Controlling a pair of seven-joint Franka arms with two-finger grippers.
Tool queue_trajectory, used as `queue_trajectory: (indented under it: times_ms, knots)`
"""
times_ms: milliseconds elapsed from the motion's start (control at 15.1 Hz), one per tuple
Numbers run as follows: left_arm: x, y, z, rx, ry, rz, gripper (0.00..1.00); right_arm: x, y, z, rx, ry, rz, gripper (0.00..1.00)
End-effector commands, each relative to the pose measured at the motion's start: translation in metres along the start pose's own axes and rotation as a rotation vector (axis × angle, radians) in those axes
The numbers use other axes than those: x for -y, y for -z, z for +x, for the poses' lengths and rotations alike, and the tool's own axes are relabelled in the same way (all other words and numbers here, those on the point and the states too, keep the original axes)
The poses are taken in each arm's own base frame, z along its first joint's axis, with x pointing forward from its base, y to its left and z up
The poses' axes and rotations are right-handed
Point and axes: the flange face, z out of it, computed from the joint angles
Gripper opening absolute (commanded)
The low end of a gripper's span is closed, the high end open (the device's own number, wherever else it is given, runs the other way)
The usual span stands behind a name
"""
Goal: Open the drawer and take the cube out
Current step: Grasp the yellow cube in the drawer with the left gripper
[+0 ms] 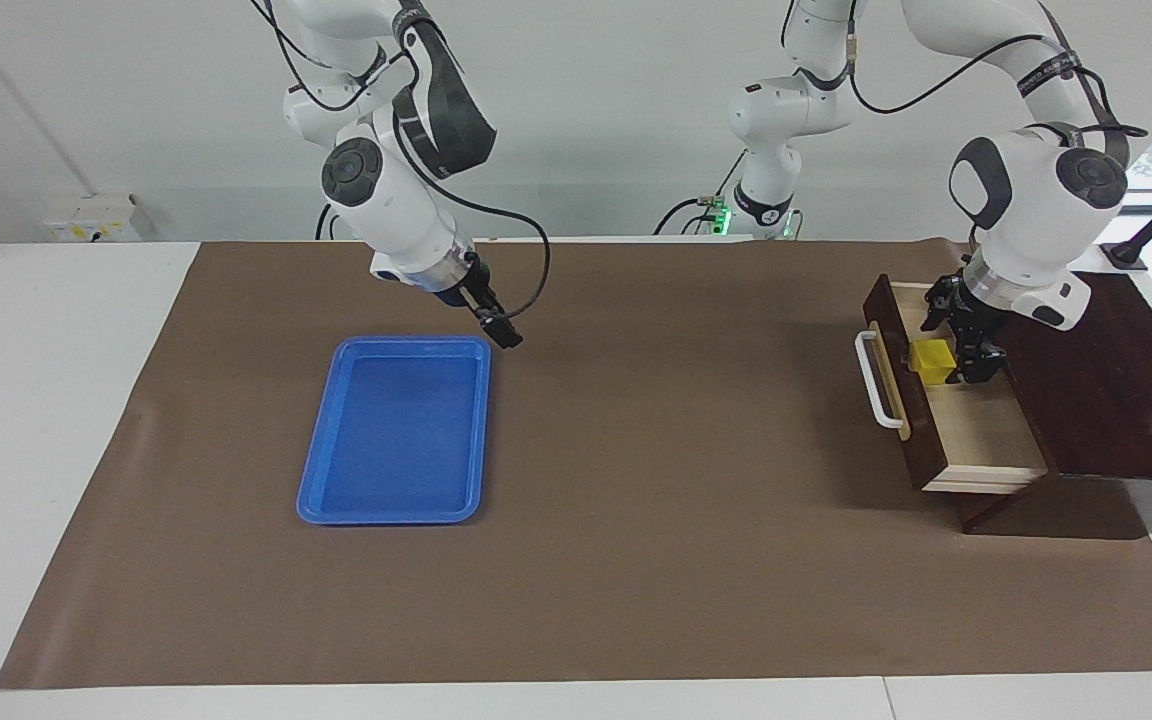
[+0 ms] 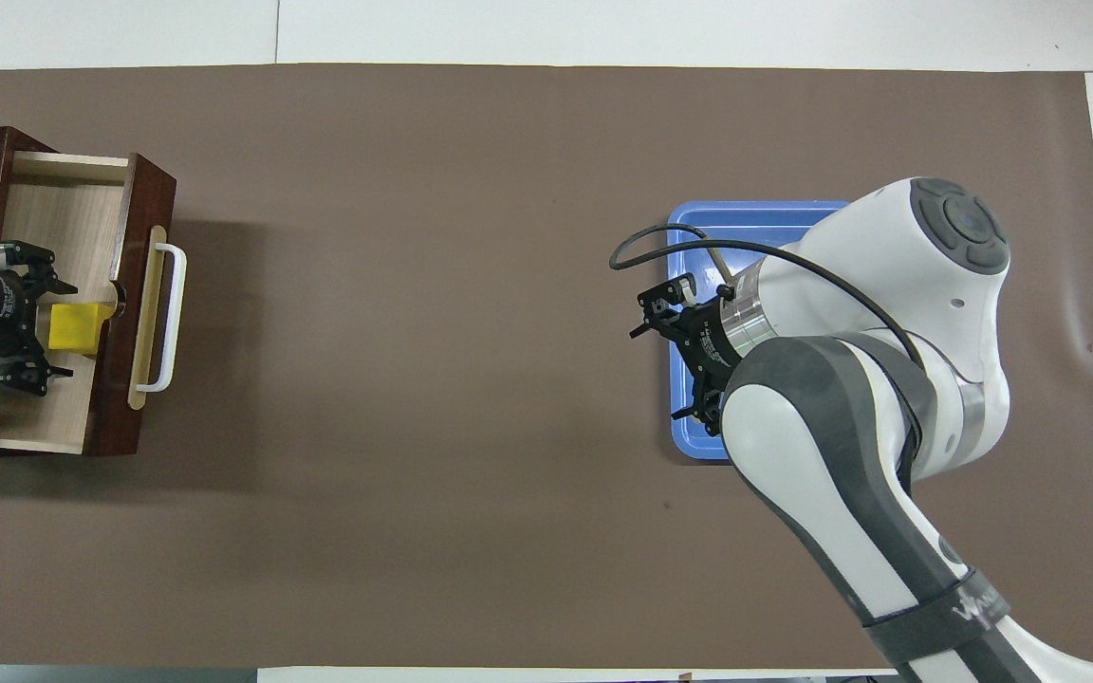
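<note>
The drawer (image 1: 898, 392) is pulled open, with its white handle (image 1: 872, 380) facing the middle of the table; it also shows in the overhead view (image 2: 134, 285). The yellow cube (image 1: 933, 360) sits in the pale inner box against the drawer front, and also shows in the overhead view (image 2: 77, 327). My left gripper (image 1: 954, 345) is down in the drawer, open, with one finger on each side of the cube; it also shows in the overhead view (image 2: 61, 328). My right gripper (image 1: 498, 328) is open and empty, in the air over the blue tray's edge; it also shows in the overhead view (image 2: 672, 363).
A blue tray (image 1: 391, 430) lies empty on the brown mat toward the right arm's end; the right arm covers most of it in the overhead view (image 2: 755, 213). The dark brown cabinet (image 1: 1106, 390) stands at the left arm's end.
</note>
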Motion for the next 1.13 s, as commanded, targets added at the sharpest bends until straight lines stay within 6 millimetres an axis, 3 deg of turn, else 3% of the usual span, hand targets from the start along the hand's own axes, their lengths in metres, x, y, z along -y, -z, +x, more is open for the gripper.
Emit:
queue_trajectory:
  times_ms: [0, 199, 332, 464, 796, 1061]
  knots:
    - [0.007, 0.0, 0.002, 0.013, 0.01, -0.019, 0.84, 0.0, -0.01, -0.006, 0.053, -0.066, 0.033, 1.0]
    - [0.007, -0.001, 0.002, 0.014, 0.013, -0.017, 0.69, -0.001, -0.02, -0.016, 0.079, -0.073, 0.043, 1.0]
    - [0.008, -0.002, 0.006, 0.014, 0.021, -0.014, 0.52, 0.0, -0.019, -0.017, 0.078, -0.074, 0.049, 1.0]
    - [0.008, -0.001, 0.005, 0.015, 0.023, -0.012, 0.0, 0.0, -0.018, -0.016, 0.078, -0.076, 0.055, 1.0]
    - [0.003, 0.004, 0.005, 0.018, 0.025, -0.016, 0.0, 0.002, -0.019, -0.016, 0.075, -0.083, 0.065, 1.0]
    - [-0.013, 0.049, 0.01, 0.044, 0.034, -0.021, 0.0, 0.004, -0.017, -0.015, 0.07, -0.088, 0.084, 1.0]
